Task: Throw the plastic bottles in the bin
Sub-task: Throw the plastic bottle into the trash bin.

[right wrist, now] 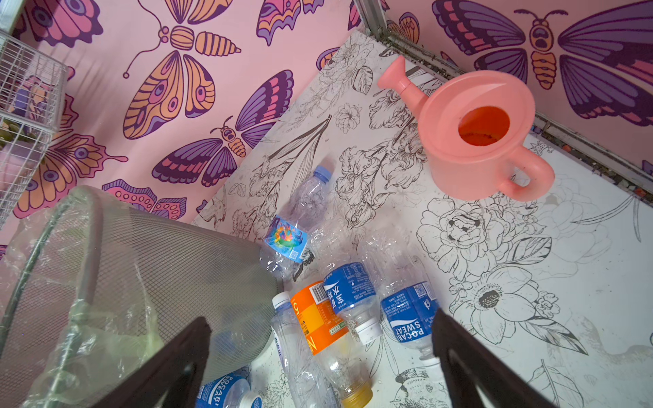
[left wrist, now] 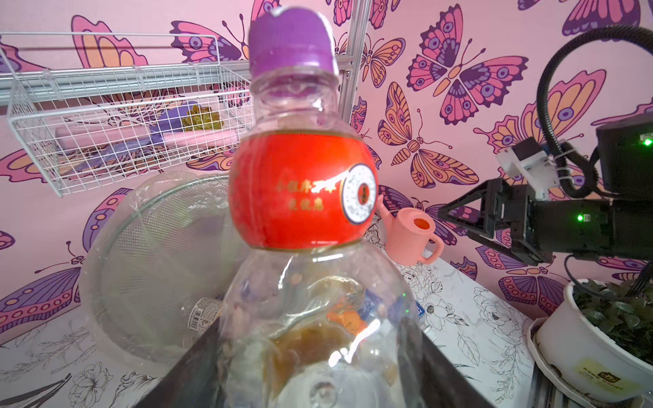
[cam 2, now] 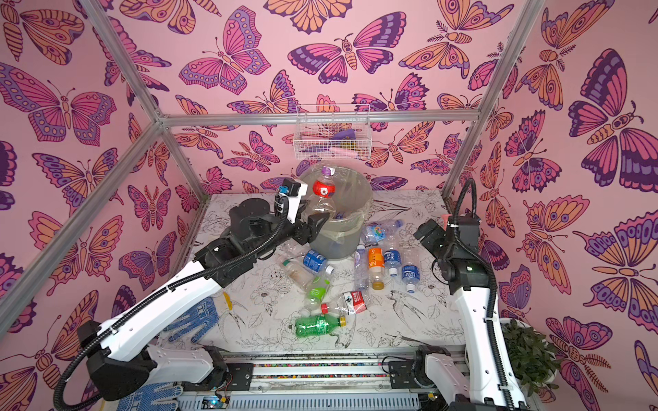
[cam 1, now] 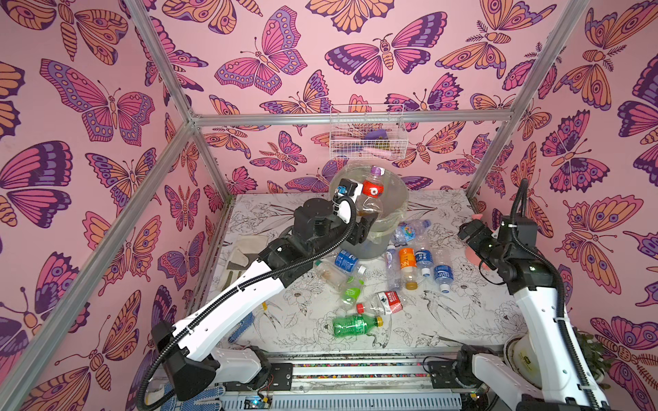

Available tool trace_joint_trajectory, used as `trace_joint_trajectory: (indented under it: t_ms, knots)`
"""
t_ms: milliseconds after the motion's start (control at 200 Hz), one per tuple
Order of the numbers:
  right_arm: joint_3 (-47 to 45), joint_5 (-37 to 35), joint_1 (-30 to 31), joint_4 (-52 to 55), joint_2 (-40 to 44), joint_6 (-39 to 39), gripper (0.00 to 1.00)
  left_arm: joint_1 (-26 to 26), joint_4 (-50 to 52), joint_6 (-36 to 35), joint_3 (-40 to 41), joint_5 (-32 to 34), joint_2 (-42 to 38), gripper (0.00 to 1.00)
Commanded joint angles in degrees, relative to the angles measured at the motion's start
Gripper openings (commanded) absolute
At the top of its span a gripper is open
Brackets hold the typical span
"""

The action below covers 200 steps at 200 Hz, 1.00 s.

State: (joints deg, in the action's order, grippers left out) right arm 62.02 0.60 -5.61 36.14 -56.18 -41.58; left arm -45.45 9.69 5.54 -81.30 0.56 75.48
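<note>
Tabletop [cam 1: 463,320] with flower drawings, plastic bottles [cam 1: 407,265] scattered, pink butterfly walls [cam 1: 320,89]

Top views: we looked down from high in front over the whole table [cam 1: 463,320].
Left wrist: we sat against the red-label bottle [left wrist: 300,190], facing the back wall.
Right wrist: we looked slantwise down, well above the table.
Shared: both wrists caught the bin [left wrist: 148,247] and watering can [right wrist: 459,169].

Bin [cam 1: 377,249] at frame centre on the worktop [cam 1: 463,320] — bottles [cam 1: 407,263] strewn below and right of it, one above its rim; basket [cam 1: 366,131] higher up.
</note>
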Motion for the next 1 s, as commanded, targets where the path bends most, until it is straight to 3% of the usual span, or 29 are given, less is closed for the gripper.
trace_joint_trajectory:
  t_ms: [0, 230, 306, 356, 411, 451, 997]
  knots:
    - [-0.53, 0.7, -0.44, -0.89, 0.81, 0.12, 0.99, 1.43, -2.41, 1.81, -2.49, -3.02, 1.33, 0.29]
    - [-1.02, 1.57, -0.45, -1.2, 0.89, 0.01, 0.99, 5.59, 1.66, 6.57, -7.21, -4.6, 6.69, 0.28]
    - [-1.22, 1.78, -0.45, -1.24, 0.98, 0.01, 0.99, 6.22, 4.62, 7.25, -9.37, -3.91, 8.7, 0.32]
    - [-1.49, 1.82, -0.46, -1.35, 1.07, 0.01, 0.99, 6.44, 6.45, 7.53, -10.95, -3.97, 10.0, 0.45]
    - [-1.68, 2.0, -0.44, -1.51, 1.12, -0.06, 0.99, 6.53, 8.85, 7.81, -12.71, -3.96, 11.16, 0.84]
    - [-1.85, 2.18, -0.42, -1.6, 1.12, 0.01, 0.99, 6.57, 10.67, 7.92, -13.94, -3.36, 11.77, 1.0]
    - [-2.78, 6.68, -0.41, -4.23, 0.65, 0.29, 0.99, 6.45, 8.89, 6.32, -9.24, -2.84, 3.0, 0.98]
